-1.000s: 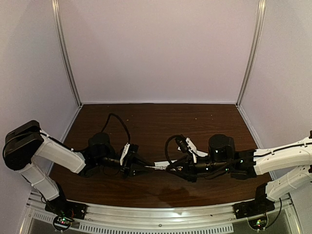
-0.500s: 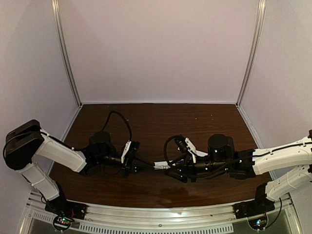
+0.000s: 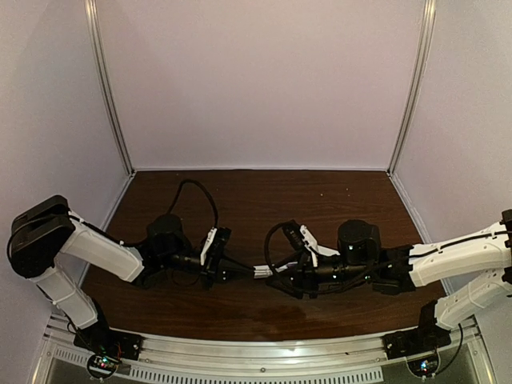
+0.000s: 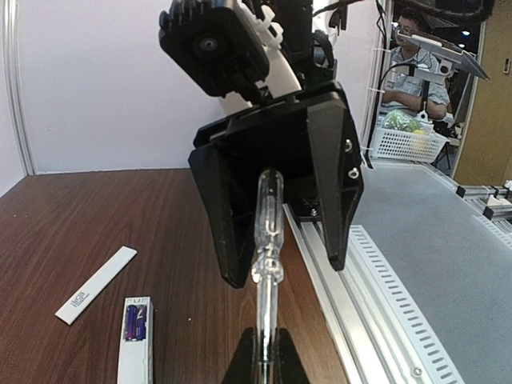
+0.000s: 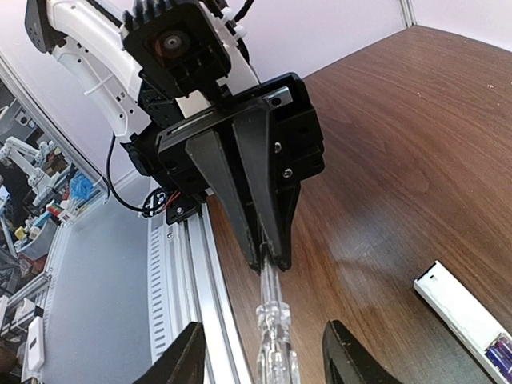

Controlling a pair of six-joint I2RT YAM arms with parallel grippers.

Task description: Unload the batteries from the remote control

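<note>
Left fingers point(image 4: 242, 370) pinch one screwdriver point(image 4: 268, 232), right fingers point(image 5: 186, 360) wide around its handle; beneath them lie one remote point(image 4: 134, 362), two batteries point(image 4: 134, 322), one cover point(image 4: 96, 285).

The dark wooden table point(image 4: 80, 216) carries the open remote control point(image 4: 134, 364) and, just beside it, a flat white cover point(image 4: 96, 285).

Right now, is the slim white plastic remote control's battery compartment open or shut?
Open: purple-blue cylindrical batteries show inside the white remote control; its flat white cover lies apart beside it.
</note>
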